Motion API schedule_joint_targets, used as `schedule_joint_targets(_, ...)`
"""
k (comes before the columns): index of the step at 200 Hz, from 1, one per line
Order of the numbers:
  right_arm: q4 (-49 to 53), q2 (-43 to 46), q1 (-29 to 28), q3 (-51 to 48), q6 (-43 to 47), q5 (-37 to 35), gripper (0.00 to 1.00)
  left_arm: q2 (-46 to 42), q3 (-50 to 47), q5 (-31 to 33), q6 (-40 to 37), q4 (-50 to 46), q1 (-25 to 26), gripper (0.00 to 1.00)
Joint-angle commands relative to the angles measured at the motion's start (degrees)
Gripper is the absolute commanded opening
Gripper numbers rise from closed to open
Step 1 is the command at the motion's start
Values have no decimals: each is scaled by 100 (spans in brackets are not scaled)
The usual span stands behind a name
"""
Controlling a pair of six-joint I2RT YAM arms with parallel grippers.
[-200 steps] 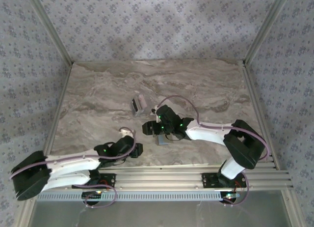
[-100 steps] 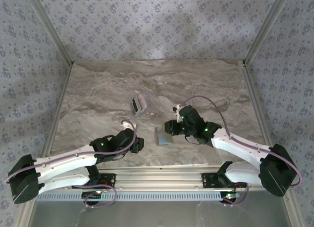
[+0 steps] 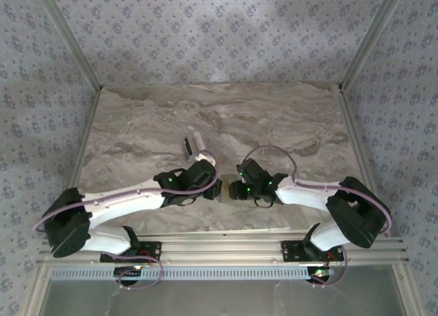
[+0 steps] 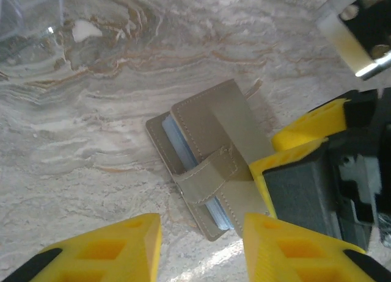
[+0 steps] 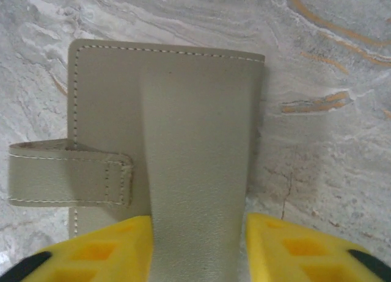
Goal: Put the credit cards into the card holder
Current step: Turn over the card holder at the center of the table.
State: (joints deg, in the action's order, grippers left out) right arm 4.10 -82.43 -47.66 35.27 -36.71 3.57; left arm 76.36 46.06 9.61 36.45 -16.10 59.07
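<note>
Change against half a second ago: the left gripper point(image 3: 211, 187) has swung in from the near left and now sits right at the card holder point(image 5: 195, 111). The right gripper point(image 3: 234, 191) has dropped nearer the bases, its elbow folded back, and faces the left one across the holder. The holder itself has hardly shifted. The credit cards point(image 3: 194, 145) lie where they did.

Left gripper: fingers point(image 4: 116, 251) spread, bare table between them, nothing held. The holder lies just ahead of the fingertips, not touching them.

Right gripper: fingers point(image 5: 305, 251) stand apart over the holder, a band of its tan face showing between them. I cannot tell whether they press or pinch it.

Holder: flat on the table, matte grey-tan, pale stitching along the edge, a strap point(image 5: 67, 175) crossing one long side. From the left wrist, the edge of a pale blue card point(image 4: 183, 151) shows in its slot under the strap.

Loose cards: a small cluster, one dark and the rest pale, beyond the left gripper on the far side from the bases and apart from both grippers.

Surroundings: table point(image 3: 287, 117) in marbled grey-beige; walls point(image 3: 219, 29) of blue-grey flowered pattern; aluminium posts point(image 3: 68, 39) at the corners; a ribbed metal rail point(image 3: 226, 244) carries both bases.
</note>
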Motion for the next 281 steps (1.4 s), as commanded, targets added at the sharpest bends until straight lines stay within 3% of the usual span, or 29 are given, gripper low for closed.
schedule_joint_targets(1,-92,-177,-49,-44,13,-272,52,265,162,-319,-135,200,-187,37)
schedule_joint_targets(27,-119,-262,-51,-66,16,-260,61,741,283,-525,-190,376,-314,35)
schedule_joint_targets(79,-223,-86,18,-160,15,59,59,1516,284,-588,-77,626,-432,31)
schedule_joint_targets(139,-596,9,281,-275,21,804,63,1622,-212,-233,37,686,-435,30)
schedule_joint_targets(193,-1132,-423,326,-184,-2,1412,63,1671,-606,-215,171,945,-449,29)
schedule_joint_targets(205,-1324,-544,318,-154,-54,1616,58,1706,-646,-228,193,1007,-449,29)
schedule_joint_targets(237,-1730,-498,318,-198,-158,1866,25,1687,-674,-329,218,1115,-496,29)
schedule_joint_targets(255,-1633,-120,386,-286,-153,1814,0,1414,-787,-466,214,1161,-586,32)
schedule_joint_targets(266,-1164,335,414,-324,-95,1354,0,1118,-934,-470,230,1162,-656,37)
schedule_joint_targets(281,51,1066,353,-214,16,186,0,658,-1165,-403,264,1091,-742,44)
